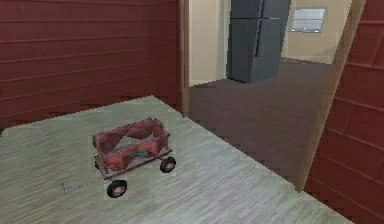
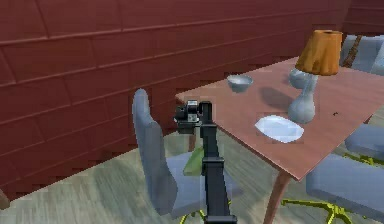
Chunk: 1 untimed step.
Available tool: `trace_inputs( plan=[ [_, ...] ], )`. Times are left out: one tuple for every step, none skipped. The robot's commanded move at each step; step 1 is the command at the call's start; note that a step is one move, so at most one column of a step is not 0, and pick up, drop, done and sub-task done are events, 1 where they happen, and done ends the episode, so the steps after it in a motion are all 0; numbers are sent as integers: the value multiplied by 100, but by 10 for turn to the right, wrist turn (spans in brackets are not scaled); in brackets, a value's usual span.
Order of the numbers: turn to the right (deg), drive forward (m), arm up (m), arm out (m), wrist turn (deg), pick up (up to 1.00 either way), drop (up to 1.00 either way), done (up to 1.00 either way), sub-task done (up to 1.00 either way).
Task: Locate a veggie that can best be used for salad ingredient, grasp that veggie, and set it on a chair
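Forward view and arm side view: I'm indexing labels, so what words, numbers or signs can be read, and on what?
None can be read.
The pale panel on the far wall beside the fridge bears faint lines, too blurred to read.
The wagon, lamp and plate show no print.

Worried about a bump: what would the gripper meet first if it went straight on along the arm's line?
Likely the wooden table's near corner, right by the gripper; past that, the red wall. Depth is unclear.
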Motion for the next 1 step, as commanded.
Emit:
trace_inputs(
  plan=[
    [0, 0, 0, -8, 0, 0, 0, 0, 0]
  ],
)
